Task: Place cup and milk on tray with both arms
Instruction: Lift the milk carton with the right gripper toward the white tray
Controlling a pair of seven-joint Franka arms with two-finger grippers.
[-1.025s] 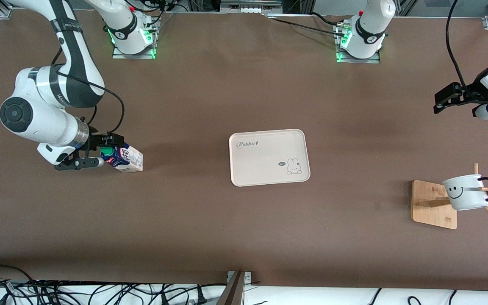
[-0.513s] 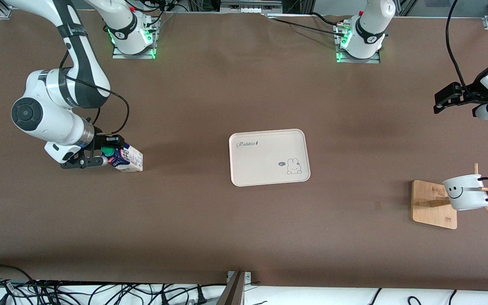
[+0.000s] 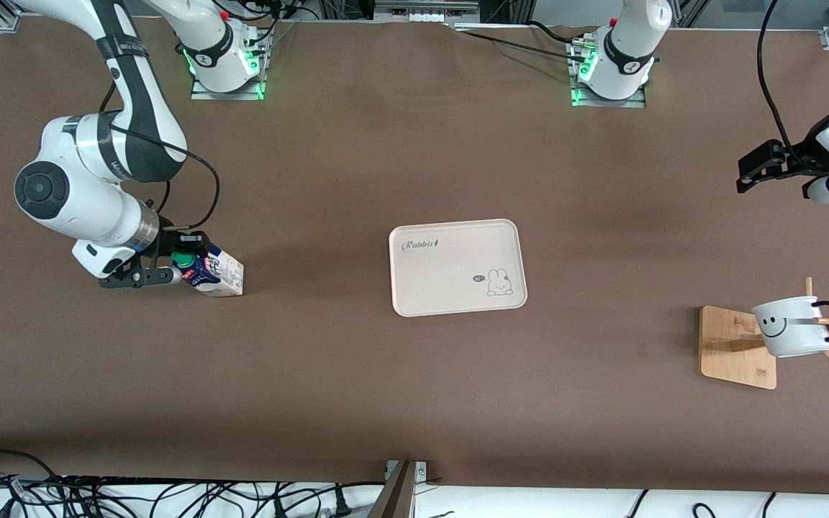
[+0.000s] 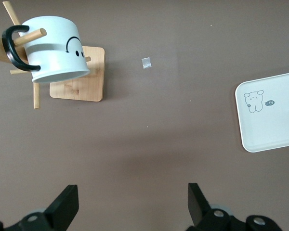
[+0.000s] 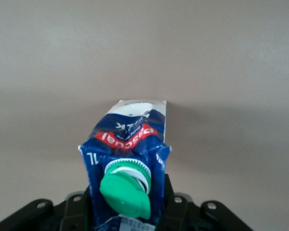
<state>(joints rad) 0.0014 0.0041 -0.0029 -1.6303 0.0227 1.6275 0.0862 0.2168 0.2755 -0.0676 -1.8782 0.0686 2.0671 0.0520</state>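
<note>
Dark blue milk carton (image 3: pixel 213 273) with green cap; white smiley cup (image 3: pixel 791 327); cream tray (image 3: pixel 456 267); brown worktop (image 3: pixel 414 374).

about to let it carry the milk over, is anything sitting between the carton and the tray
Nothing visible does. The right gripper is shut on the milk at the right arm's end of the table, and only bare brown tabletop lies between it and the tray. The cup hangs on its wooden rack toward the left arm's end.

Milk (image 3: pixel 211 270) gripped; cup (image 3: pixel 789 327) racked; tray (image 3: pixel 457 267) bare.
</note>
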